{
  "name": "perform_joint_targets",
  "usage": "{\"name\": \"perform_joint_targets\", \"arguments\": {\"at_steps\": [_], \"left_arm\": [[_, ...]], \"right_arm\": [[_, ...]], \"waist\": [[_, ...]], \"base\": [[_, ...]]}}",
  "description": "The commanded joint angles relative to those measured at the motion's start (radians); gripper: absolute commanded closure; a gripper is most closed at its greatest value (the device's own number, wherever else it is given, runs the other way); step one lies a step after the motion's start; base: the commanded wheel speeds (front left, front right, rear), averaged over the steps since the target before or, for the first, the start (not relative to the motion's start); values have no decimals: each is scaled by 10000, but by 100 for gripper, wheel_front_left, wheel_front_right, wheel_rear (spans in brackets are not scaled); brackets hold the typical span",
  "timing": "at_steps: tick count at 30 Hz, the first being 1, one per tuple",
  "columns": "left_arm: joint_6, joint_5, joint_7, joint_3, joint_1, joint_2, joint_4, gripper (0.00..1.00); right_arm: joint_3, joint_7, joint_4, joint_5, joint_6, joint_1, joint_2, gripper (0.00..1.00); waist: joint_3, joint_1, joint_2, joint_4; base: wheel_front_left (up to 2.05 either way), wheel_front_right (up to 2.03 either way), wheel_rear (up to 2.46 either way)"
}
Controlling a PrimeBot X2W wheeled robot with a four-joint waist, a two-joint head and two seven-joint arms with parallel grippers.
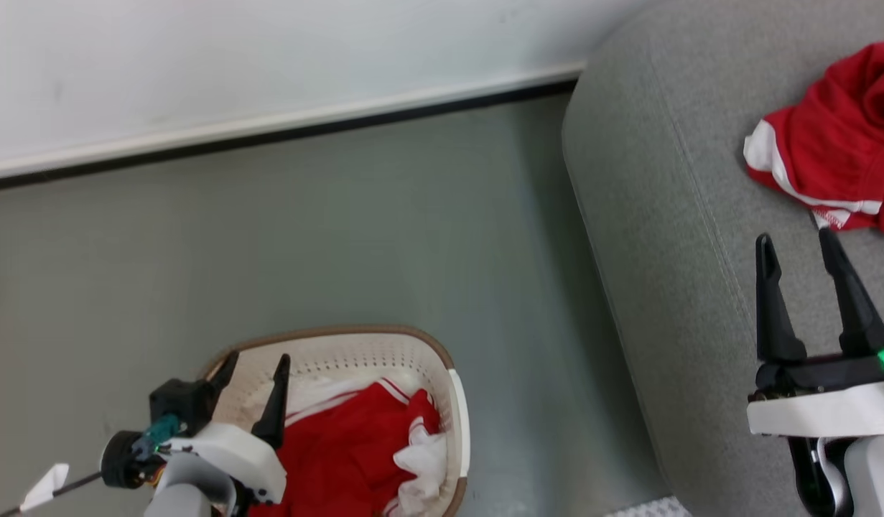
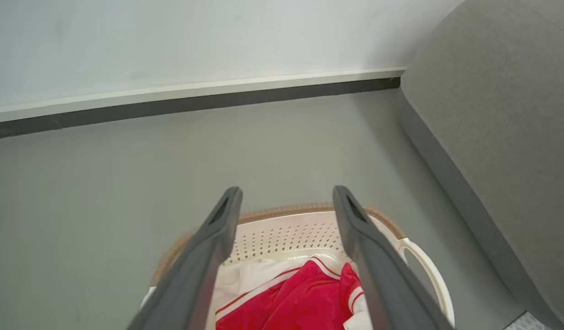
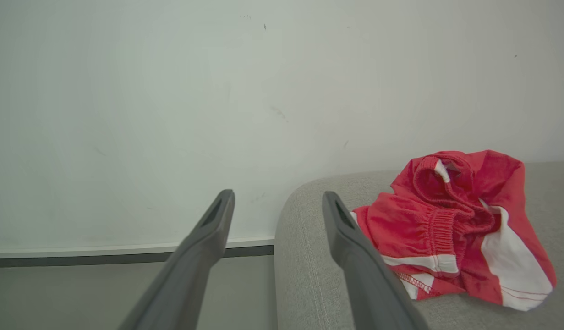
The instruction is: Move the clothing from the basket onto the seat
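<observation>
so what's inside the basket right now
Crumpled red and white clothing lies in the basket, against its holed wall. The cloth covers the basket's floor, so anything beneath it cannot be seen.

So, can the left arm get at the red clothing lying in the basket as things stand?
Probably yes. The left gripper hovers open at the basket, pointing towards the red clothing. The basket's top is uncovered and nothing lies between them.

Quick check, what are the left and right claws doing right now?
Left claw: open, holding nothing, above the basket.
Right claw: open, holding nothing, above the seat, beside the red garment.
</observation>
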Motion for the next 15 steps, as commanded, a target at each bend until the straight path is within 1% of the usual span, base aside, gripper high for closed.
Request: {"name": "perform_joint_targets", "arguments": {"at_steps": [1,7,9,15], "left_arm": [[25,-80,-1,-42,-150,107,97,0],[23,-523,-1,-786,-993,412,1170,0],[22,-708,-1,-1163,-1334,455,1561,0],[22,-1304,-1,-2216,-2383,833,2891,0]], "right_arm": [[-12,-31,-98,-76,-22,-162,28,0],[-17,-30,-637,-114,-22,-640,199,0],[-1,-30,-802,-153,-22,-780,240,0],[187,-30,-1338,-194,-22,-1200,501,0]], "waist": [[430,-2,0,-261],[1446,-2,0,-511],[1827,-2,0,-569],[2906,-2,0,-821]], "base": [[0,0,0],[0,0,0],[0,0,0],[0,0,0]]}}
